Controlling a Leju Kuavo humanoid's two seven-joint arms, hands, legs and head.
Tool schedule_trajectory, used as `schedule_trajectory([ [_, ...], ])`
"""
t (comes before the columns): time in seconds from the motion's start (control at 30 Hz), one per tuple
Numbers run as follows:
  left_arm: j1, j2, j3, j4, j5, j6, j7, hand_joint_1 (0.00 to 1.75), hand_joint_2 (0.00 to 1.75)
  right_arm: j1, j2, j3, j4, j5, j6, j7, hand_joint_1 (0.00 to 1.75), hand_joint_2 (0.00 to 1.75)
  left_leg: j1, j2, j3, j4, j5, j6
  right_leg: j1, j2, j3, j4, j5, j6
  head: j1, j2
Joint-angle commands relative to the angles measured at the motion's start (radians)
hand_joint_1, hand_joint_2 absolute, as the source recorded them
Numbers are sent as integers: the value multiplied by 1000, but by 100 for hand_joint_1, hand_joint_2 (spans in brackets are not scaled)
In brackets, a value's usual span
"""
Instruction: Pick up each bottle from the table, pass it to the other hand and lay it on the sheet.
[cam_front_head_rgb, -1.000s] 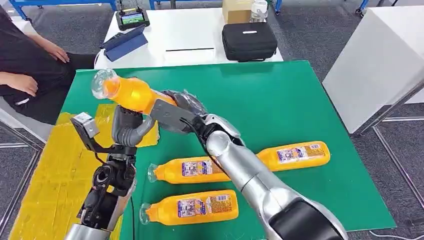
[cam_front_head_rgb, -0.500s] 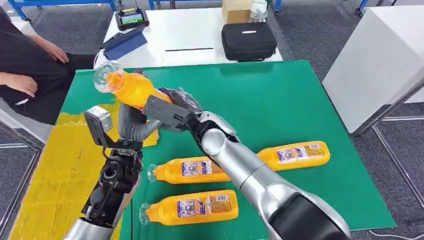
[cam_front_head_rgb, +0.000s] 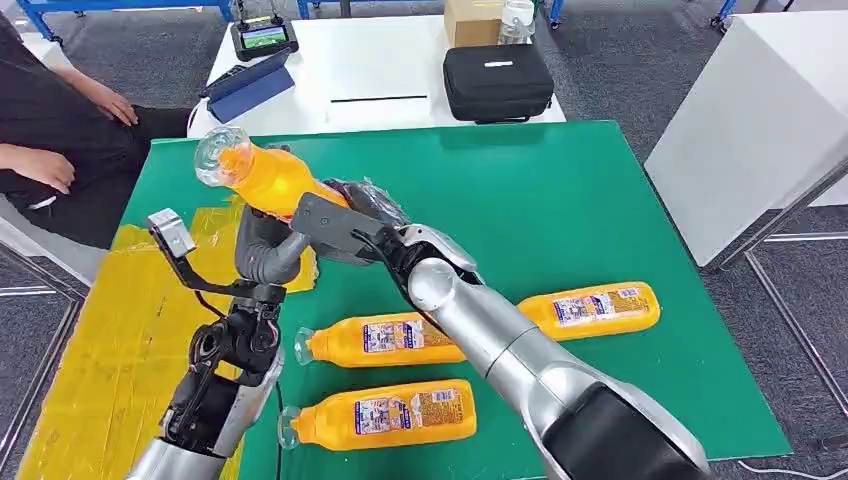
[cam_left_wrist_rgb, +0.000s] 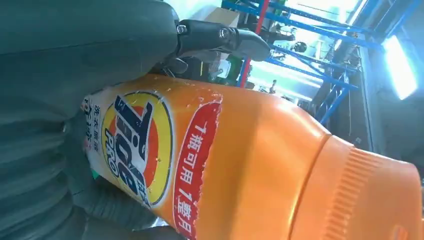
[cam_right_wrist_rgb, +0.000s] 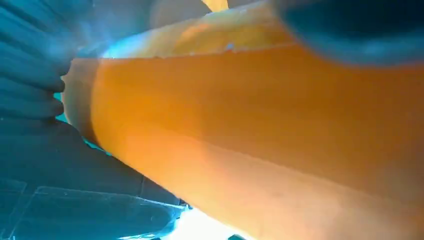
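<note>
While both robot hands grip it, the bottle (cam_front_head_rgb: 262, 178) tilts above the table (cam_front_head_rgb: 560, 200).

On the label of the orange bottle (cam_left_wrist_rgb: 240, 165) in the left wrist view we read the round "Tide" logo, blue letters on a yellow and orange disc, with smaller letters under it that look like "PRO", though they are partly cut off. Beside the logo a red band carries white Chinese characters, "1瓶可用1整月". A narrow column of dark Chinese print runs along the label's edge, too small for us to read. In the head view the labels on the 3 bottles (cam_front_head_rgb: 390, 413) lying on the green table (cam_front_head_rgb: 560, 190) are too small to read.
</note>
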Motion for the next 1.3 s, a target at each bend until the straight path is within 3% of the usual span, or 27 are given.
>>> schedule_trajectory([
  [0.03, -36, -47, -176, -7, 217, -145, 75, 0, 175, -40, 23, 185, 59, -63, -5, 6, 175, 175, 0, -2, 1, 1, -1, 0, 0, -3, 2, 0, -2, 0, 0, 0],
  [0.17, -34, -64, -187, -12, 417, -228, 155, 0, 175, -13, 23, 225, 86, -92, -29, -5, 175, 175, 0, -4, 2, 0, -1, 0, 0, -5, 4, 0, -2, 0, 0, 0],
  [0.43, -71, -41, -213, -1, 171, -32, 40, 0, 175, -12, 23, 302, 16, -118, 10, 29, 175, 175, 0, -4, 0, 1, -1, 0, 0, -5, 1, 1, -2, 0, 0, 0],
  [0.7, -71, -37, -198, -3, 128, 11, 18, 0, 175, -20, 23, 436, -37, -179, 5, 82, 175, 175, 1, -2, 1, 1, -1, 0, 1, -3, 2, 0, -2, 0, 0, 0],
  [1.2, -85, -37, -201, 15, 64, 49, 2, 0, 175, -43, 23, 483, -10, -215, 6, 72, 175, 175, 0, -3, 2, 1, -1, 0, 0, -3, 3, 0, -2, 0, 0, 0],
  [1.3, -93, 1, -218, 21, 0, 62, 3, 0, 175, -49, 23, 474, -4, -227, 6, 70, 175, 175, 0, -3, 2, 1, -1, 0, 0, -3, 2, 1, -2, 0, 0, 0],
])
